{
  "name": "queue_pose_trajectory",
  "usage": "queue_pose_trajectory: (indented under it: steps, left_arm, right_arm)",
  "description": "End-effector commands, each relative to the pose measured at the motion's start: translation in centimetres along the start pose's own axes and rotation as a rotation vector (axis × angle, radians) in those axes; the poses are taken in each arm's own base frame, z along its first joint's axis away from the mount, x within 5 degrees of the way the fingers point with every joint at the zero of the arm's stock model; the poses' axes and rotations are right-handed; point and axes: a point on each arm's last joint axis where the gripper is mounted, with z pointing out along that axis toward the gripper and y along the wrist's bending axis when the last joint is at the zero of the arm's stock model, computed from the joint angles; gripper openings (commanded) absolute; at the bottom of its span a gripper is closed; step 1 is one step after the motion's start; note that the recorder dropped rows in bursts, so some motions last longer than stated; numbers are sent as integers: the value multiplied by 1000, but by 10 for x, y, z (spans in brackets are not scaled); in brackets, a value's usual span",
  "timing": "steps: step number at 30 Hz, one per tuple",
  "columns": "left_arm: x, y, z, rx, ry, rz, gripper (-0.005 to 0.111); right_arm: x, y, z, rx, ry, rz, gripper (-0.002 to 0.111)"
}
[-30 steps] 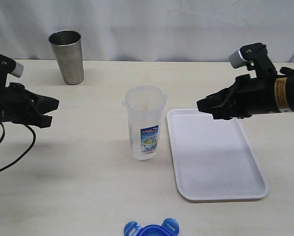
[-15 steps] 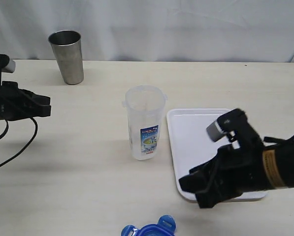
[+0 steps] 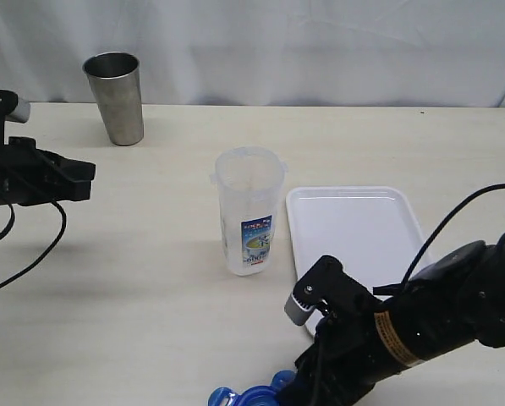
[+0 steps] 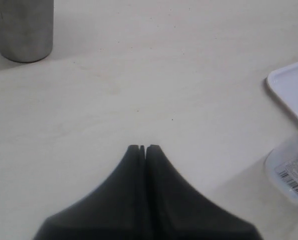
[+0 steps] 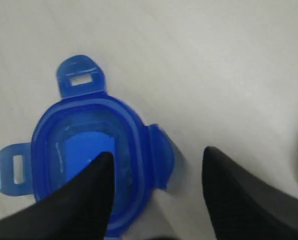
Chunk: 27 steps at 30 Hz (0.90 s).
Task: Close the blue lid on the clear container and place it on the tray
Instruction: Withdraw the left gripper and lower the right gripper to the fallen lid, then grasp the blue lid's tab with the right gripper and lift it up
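Note:
The clear container (image 3: 249, 211) stands upright and lidless in the middle of the table, its printed label facing front; its base edge (image 4: 291, 172) shows in the left wrist view. The white tray (image 3: 354, 228) lies flat just right of it. The blue lid (image 5: 89, 160) lies on the table at the front edge, barely visible in the exterior view (image 3: 250, 394). My right gripper (image 5: 156, 160) hangs open just over the lid, one finger above its centre and the other beyond its flap. My left gripper (image 4: 143, 148) is shut and empty, far left (image 3: 83, 179).
A grey steel tumbler (image 3: 115, 97) stands at the back left, also in the left wrist view (image 4: 21, 27). A black cable (image 3: 32, 254) trails from the left arm over the table. A white curtain closes off the back.
My right arm has swung from above the tray down to the front edge, ending over the blue lid. The left gripper shifted only slightly.

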Motion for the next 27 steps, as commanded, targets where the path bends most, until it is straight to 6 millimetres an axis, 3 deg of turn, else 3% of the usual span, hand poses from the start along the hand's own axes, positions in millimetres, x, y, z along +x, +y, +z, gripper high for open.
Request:
queue_pose_trajectory:
  steps: [1,5,9,13,16,18,21,27]
  left_arm:
    - [-2,-4,-1,22,-14,9,0]
    - [-2,-4,-1,22,-14,9,0]
    - [-2,-4,-1,22,-14,9,0]
    - [-2,-4,-1,22,-14,9,0]
    - [-2,-4,-1,22,-14,9,0]
    - [-2,-4,-1,22,-14,9,0]
    - [-2,-4,-1,22,-14,9,0]
    - [-2,-4,-1,22,-15,7,0]
  right_arm:
    - [-4,-4,7,-7,12,-28,52]
    - [-2,-10,9,52,27,-23,41]
    - [-2,-2,10,-40,19,-64,25]
    - [-4,2,9,-78,9,-83,22]
    - [-8,1,8,-75,-1,-88,5]
    - [-10,2,5,-69,-16,-95,5]
    - [-20,7,-11,-35,-77,-129,5]
    - [-36,29,-69,57,-292,-170,5]
